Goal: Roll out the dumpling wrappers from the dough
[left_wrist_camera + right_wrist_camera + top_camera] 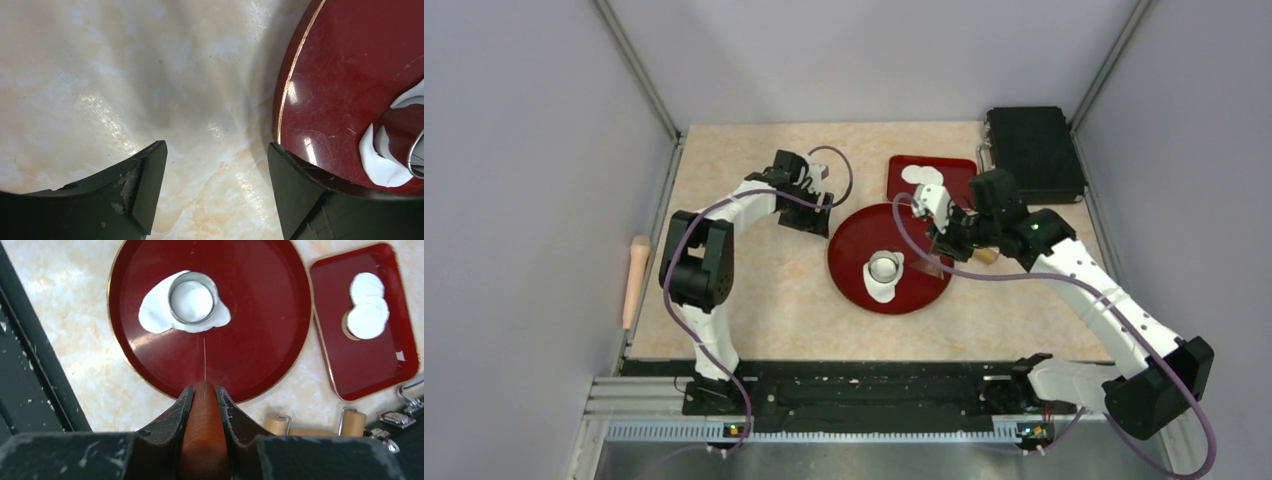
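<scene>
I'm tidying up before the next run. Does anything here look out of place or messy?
A pale tapered stick lies off the tabletop, beyond its left edge. Also, white residue clings to the inner face of one finger of the left gripper. Nothing looks spilled or damaged.

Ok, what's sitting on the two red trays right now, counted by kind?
dough sheet: 1, on the round tray
metal ring: 1, pressed onto that sheet
dumpling wrappers: 3 as best I can tell, because they overlap, on the rectangular tray
Total: 5
</scene>
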`<state>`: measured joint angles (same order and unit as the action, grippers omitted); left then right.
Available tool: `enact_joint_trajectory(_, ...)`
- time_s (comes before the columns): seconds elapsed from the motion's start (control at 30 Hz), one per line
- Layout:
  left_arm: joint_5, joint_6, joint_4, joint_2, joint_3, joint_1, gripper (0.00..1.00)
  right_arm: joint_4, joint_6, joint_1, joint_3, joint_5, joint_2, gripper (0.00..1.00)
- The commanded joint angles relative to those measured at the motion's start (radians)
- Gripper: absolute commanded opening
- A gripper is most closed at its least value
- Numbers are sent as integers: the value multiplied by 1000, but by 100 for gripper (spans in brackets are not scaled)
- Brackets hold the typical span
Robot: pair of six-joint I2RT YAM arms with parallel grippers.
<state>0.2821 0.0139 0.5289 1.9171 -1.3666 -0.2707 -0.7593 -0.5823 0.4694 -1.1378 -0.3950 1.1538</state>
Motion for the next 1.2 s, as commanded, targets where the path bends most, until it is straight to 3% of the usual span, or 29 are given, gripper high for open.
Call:
enact_joint_trajectory(0.0,-83,43,34,18,-51,-24,77,-38,-55,100,-16,106,40,0)
enact_joint_trajectory(0.37,-99,29,31,58,-66,-66,73,-12,-33,179,-63,114,137,0)
enact_joint_trajectory(0.57,-144,-7,-8,-4,-33,-54,71,-12,-32,192,-87,152,167,0)
enact_joint_trajectory(0.83,4,-54,-105,-116,45,-28,69,-27,-18,193,-125,106,166,0)
enact_joint_trajectory(1.17,35,-43,-80,-30,26,-47,66,-40,-12,204,-172,94,210,0)
